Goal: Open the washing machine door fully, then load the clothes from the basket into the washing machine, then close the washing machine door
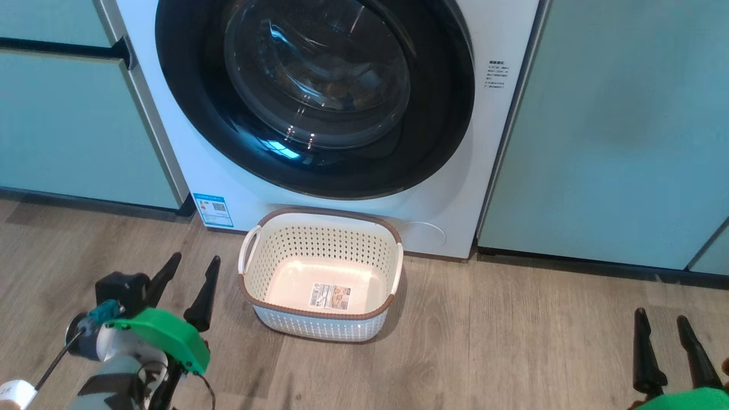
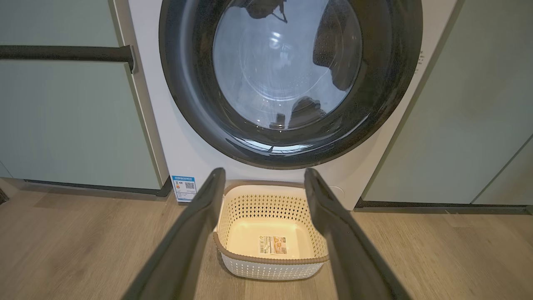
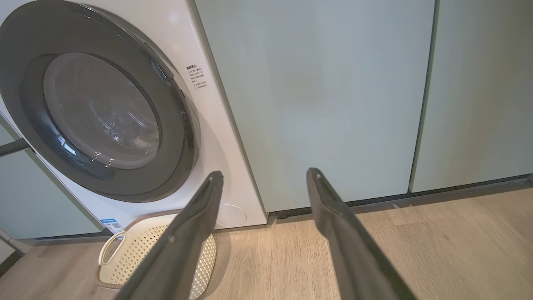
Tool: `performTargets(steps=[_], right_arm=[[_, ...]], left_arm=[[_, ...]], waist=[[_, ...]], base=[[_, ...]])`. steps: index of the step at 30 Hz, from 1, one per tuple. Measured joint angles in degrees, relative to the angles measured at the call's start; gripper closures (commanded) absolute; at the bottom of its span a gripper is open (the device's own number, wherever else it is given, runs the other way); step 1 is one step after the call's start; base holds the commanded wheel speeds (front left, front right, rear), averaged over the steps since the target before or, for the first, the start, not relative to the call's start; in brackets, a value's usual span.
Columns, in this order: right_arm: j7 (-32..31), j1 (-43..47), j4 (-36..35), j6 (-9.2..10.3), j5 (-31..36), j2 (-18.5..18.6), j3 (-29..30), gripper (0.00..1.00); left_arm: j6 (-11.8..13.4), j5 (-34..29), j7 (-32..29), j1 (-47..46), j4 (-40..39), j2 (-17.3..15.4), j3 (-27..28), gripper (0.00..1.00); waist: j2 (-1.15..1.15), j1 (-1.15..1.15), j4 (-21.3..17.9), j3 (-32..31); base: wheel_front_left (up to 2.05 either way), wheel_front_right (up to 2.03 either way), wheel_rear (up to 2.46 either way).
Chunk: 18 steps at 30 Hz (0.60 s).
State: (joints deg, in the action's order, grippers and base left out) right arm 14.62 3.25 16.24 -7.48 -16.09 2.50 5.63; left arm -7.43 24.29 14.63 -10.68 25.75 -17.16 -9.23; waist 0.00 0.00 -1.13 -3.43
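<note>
On the plank floor, hard up against the foot of the washing machine (image 1: 239, 188), sits the basket (image 1: 319, 247). It holds no garment, just its label on a bare bottom. The washing machine door (image 1: 316, 85) lies flat in the front panel and looks shut.

- Left tool (image 1: 194, 259): fingers spread wide, nothing between them, low and just left of the basket's white handle.
- Right tool (image 1: 661, 315): also spread wide and empty, well off to the right over bare floor (image 1: 484, 341).
- The clothes: I cannot pick them out. Something dim sits behind the glass bowl, but glare and reflections hide what it is.

Risks, as I judge them:
- The door may look shut without being latched; no view shows the catch. It could then drift open.
- If I must open it again, the glossy black ring gives my fingers little purchase, so a slip is likely.
- My left fingers are near the basket. A careless sweep would snag the handle or the perforated wall and drag or tip it.

Surface and room: pale wood-grain planks, level and dry-looking. Pale green cabinets (image 1: 615, 131) flank the machine on both sides, with a dark bar handle (image 2: 62, 53) on the left one. A small blue label (image 1: 212, 210) sits at the machine's lower left corner.
</note>
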Motion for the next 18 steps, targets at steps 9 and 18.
performTargets(steps=[9,18], right_arm=[[0.0,0.08,0.0,0.0,-0.01,0.0,-0.34,0.0],[-0.02,0.3,2.02,0.0,-0.02,-0.2,-0.42,1.0]], left_arm=[[0.0,0.0,0.0,-0.09,0.31,0.08,0.22,0.0],[0.01,1.51,-0.03,0.98,2.65,1.2,-0.25,1.0]], waist=[[0.0,0.0,-0.36,0.2],[0.0,0.0,-0.39,0.2]], base=[[0.0,0.0,0.0],[0.0,0.0,0.0]])
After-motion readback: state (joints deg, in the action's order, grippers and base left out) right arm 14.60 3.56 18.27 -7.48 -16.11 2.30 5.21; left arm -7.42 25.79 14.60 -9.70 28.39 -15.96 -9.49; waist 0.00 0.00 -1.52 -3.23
